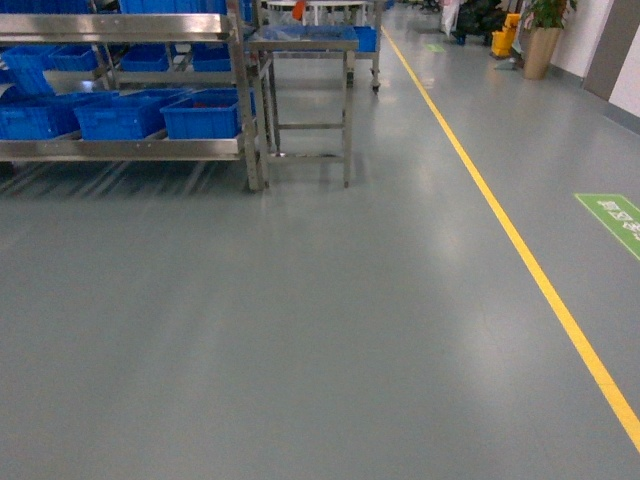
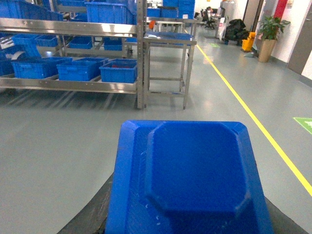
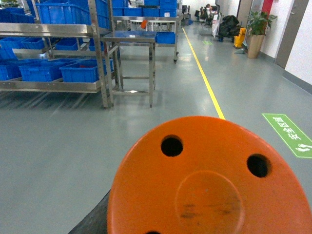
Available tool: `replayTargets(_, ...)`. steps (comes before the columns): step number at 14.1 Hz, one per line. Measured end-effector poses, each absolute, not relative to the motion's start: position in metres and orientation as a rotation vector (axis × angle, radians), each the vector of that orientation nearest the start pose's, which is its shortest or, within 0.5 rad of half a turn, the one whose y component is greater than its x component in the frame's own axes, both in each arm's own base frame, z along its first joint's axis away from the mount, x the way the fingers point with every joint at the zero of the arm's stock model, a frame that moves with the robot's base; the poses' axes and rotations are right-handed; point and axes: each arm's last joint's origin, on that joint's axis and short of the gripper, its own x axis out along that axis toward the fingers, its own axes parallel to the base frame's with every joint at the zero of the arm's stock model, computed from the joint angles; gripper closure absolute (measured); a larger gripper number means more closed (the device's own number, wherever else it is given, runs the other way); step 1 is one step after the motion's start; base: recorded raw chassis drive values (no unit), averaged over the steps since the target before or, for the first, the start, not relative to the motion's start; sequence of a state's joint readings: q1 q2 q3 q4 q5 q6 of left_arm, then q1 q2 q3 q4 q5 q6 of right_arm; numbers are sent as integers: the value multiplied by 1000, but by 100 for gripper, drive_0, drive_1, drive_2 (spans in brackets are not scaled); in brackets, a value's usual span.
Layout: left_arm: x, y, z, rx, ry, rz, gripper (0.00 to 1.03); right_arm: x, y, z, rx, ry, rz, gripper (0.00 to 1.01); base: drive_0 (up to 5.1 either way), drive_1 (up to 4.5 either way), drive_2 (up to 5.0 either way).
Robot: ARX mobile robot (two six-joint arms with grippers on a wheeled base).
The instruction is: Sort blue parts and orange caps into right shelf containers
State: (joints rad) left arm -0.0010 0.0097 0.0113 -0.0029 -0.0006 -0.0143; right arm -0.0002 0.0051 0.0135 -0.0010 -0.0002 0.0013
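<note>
Left wrist view: a blue part (image 2: 190,180) fills the lower frame right in front of the camera, apparently carried in the left gripper; jaws themselves only partly visible, so closure cannot be confirmed. Right wrist view: an orange cap (image 3: 209,180) with dark holes sits equally close to the lens, presumably held by the right gripper; fingers again mostly out of frame, state undetermined. Judgement: both pieces ride close to the wrists for transport while the base crosses open floor. Head view shows neither arm nor either piece. The shelf (image 1: 120,146) stands well ahead at upper left, carrying blue containers (image 1: 203,116) on its lower level; a steel table (image 1: 303,42) is just beside its right end. A yellow floor line (image 1: 520,250) runs along the right. Crate contents are too far away to make out; the shelf's left portion is cut off.
</note>
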Motion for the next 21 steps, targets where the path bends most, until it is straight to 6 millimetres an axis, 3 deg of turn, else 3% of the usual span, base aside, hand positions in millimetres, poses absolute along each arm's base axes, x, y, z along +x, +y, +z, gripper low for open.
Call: replayTargets(21,98,0,166,-14,5,-1,61,97,0,167,2,-3,0,57,1,417,-415)
